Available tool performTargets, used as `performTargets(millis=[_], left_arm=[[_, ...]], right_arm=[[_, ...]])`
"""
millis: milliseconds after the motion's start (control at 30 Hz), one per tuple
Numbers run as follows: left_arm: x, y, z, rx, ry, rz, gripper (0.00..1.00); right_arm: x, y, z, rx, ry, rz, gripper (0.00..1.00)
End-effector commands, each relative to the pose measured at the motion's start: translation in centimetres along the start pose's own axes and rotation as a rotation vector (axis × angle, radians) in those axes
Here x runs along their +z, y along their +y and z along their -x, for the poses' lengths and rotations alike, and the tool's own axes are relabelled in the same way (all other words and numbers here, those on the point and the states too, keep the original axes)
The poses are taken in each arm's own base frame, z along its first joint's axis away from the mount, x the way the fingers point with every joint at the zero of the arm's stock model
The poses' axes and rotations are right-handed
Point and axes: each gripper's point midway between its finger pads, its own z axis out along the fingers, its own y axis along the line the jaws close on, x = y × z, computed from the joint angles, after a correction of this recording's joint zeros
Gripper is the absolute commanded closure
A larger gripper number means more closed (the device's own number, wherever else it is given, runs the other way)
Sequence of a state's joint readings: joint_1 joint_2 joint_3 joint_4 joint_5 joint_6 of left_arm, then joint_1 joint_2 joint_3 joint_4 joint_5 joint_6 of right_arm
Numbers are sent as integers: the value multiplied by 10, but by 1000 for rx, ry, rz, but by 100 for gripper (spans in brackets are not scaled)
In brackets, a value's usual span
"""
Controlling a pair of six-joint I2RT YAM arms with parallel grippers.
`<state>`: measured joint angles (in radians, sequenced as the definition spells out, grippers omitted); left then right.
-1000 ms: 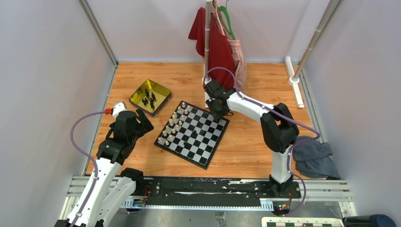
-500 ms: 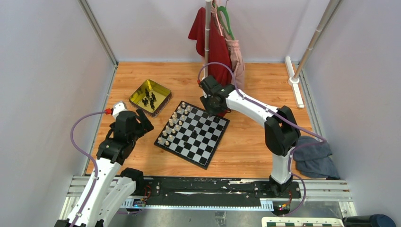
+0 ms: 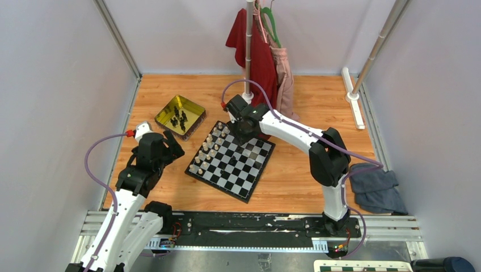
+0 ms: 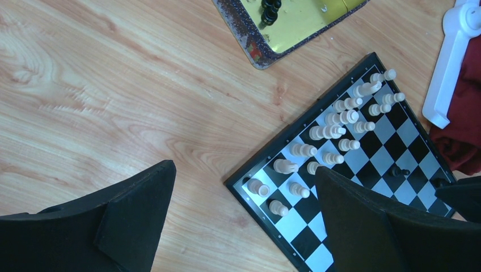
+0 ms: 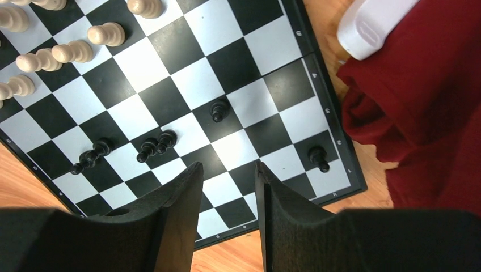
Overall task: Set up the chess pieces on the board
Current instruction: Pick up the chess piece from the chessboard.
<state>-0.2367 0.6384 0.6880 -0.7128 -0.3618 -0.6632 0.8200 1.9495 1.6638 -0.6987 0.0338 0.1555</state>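
The board (image 3: 241, 176) lies tilted in the middle of the wooden table. Cream pieces (image 3: 207, 148) fill its left side. Several black chess pieces stand spread over the rest of it: one (image 5: 219, 109) alone, one (image 5: 319, 158) near the corner, a pair (image 5: 157, 144) and another pair (image 5: 89, 157). More black pieces (image 3: 179, 118) lie in the gold tin (image 3: 192, 128). My right gripper (image 5: 227, 167) hovers open over the board's far corner with nothing between its fingers. Over bare wood at the board's left corner, my left gripper (image 4: 244, 170) stands wide open and empty.
A red cloth (image 3: 261, 56) hangs from a stand at the back, its white base (image 5: 374, 22) just beyond the board's far edge. A grey cloth (image 3: 377, 190) lies at the right. A white strip (image 3: 351, 102) runs along the back right.
My right gripper has moved left along the board's far edge and its jaws have widened. The left arm has not moved.
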Motion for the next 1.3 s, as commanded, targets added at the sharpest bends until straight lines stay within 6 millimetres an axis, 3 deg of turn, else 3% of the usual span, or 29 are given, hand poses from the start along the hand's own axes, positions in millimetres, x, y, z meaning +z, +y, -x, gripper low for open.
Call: performTargets(millis=[0, 433, 1267], left_arm=[[-2, -1, 4, -9, -12, -7, 0], [-1, 0, 4, 4, -11, 0, 0], [3, 1, 1, 15, -11, 2, 0]], right_arm=[[10, 14, -8, -32, 58, 52, 57], [32, 19, -11, -46, 96, 68, 58], [54, 22, -15, -54, 133, 74, 64]])
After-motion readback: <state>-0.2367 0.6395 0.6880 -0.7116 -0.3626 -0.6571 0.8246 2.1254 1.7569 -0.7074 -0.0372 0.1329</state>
